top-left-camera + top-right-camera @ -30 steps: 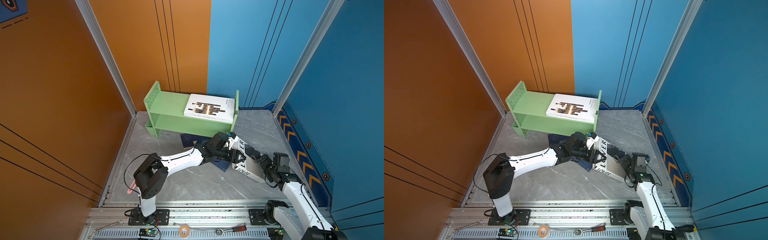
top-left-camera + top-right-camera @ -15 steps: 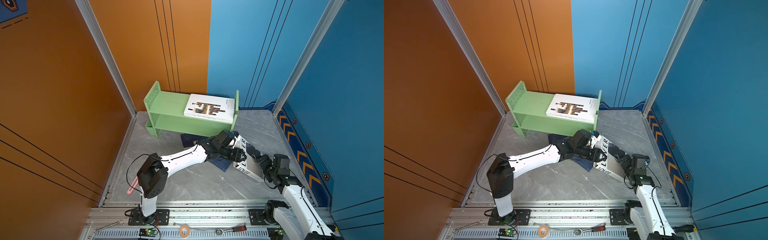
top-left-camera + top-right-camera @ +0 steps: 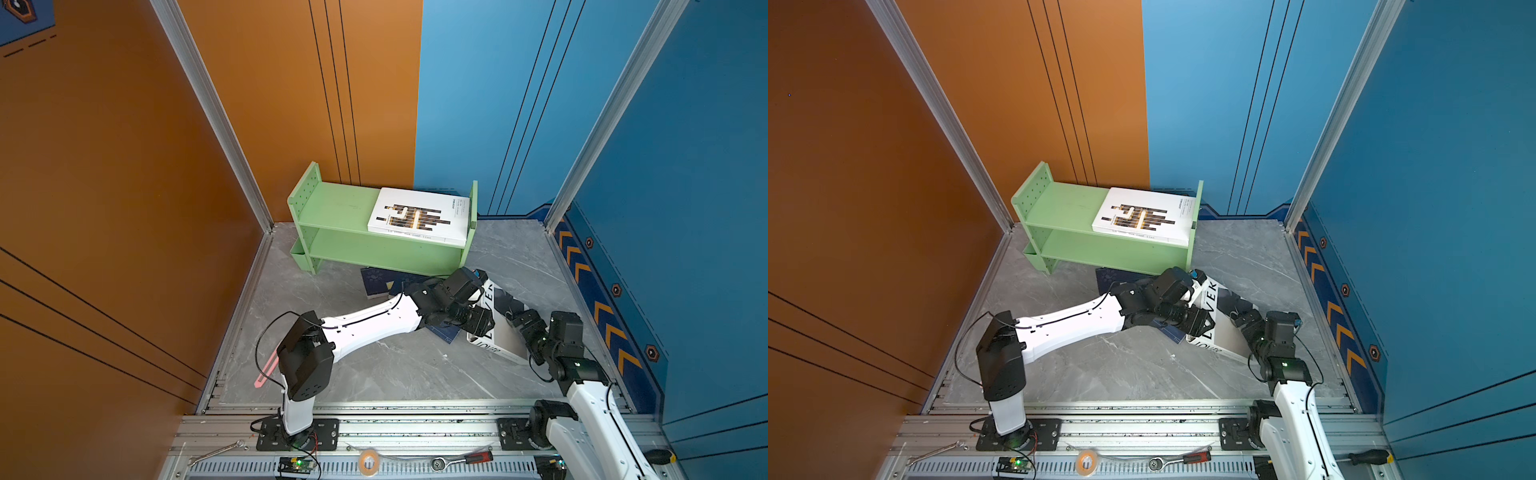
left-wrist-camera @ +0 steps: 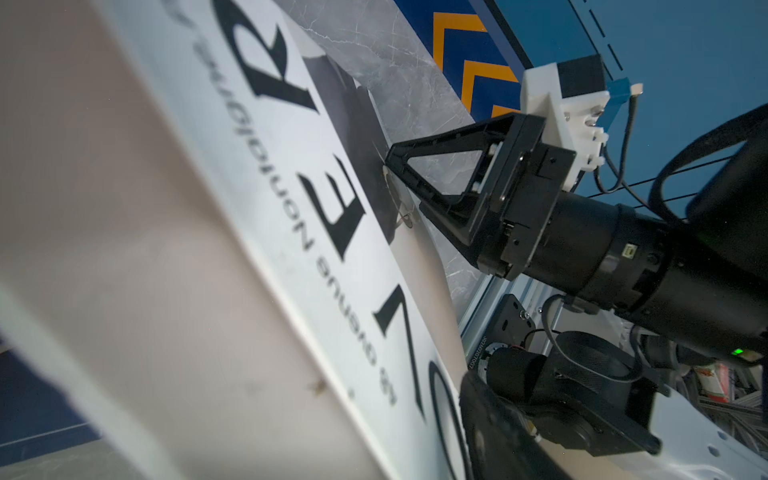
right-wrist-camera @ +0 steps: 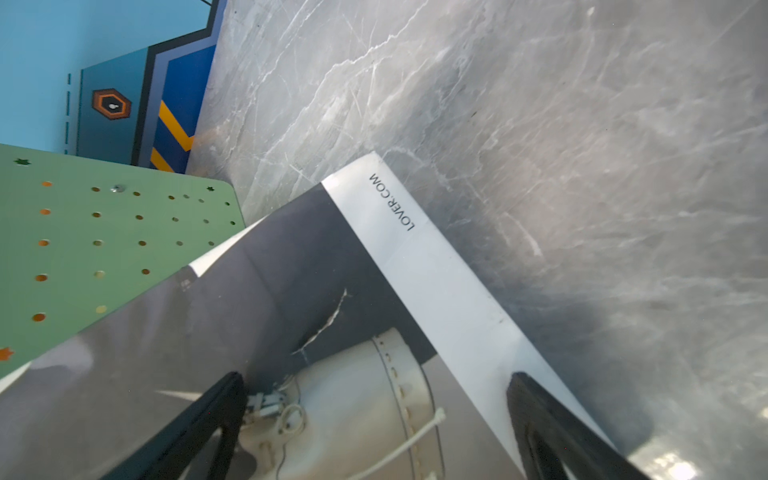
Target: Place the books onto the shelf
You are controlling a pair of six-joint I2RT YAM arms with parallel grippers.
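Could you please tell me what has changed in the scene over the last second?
The left gripper has reached further right, now covering part of the lettering on the LOVER book; whether it grips the book is unclear. The right gripper stays open on that book's cover, and the patterned white book on the green shelf and the navy books on the table have not moved.

Both top views are bright, even and sharp, with soft shadows on the grey floor (image 3: 395, 365). The left wrist view blurs the near book (image 4: 124, 270); floor glare marks the right wrist view.
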